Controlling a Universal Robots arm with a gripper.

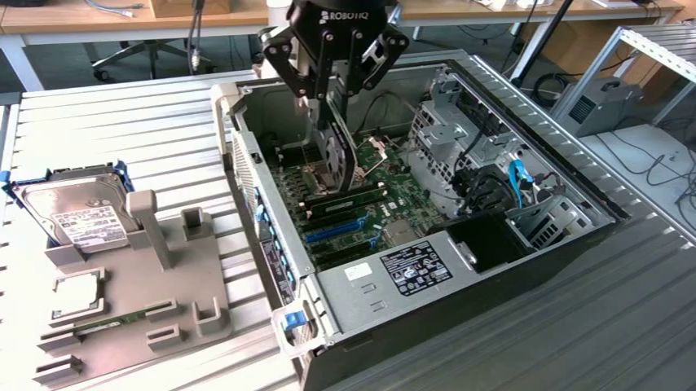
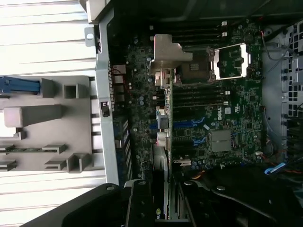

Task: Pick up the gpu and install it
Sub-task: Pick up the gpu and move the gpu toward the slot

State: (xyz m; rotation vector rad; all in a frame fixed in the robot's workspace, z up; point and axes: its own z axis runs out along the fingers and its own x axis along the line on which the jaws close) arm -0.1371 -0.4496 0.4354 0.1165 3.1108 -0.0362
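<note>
While the gripper [image 1: 329,102] pinches the gpu [image 1: 339,167] by its top edge, the card hangs upright inside the open computer case [image 1: 566,195], close over the green motherboard [image 1: 381,199] near its blue slots [image 1: 332,232]

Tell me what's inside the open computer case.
A green motherboard with blue slots, a grey drive cage, black and blue cables, and the gpu held upright in the gripper's jaws. The board area directly beneath the gpu is covered.
</note>
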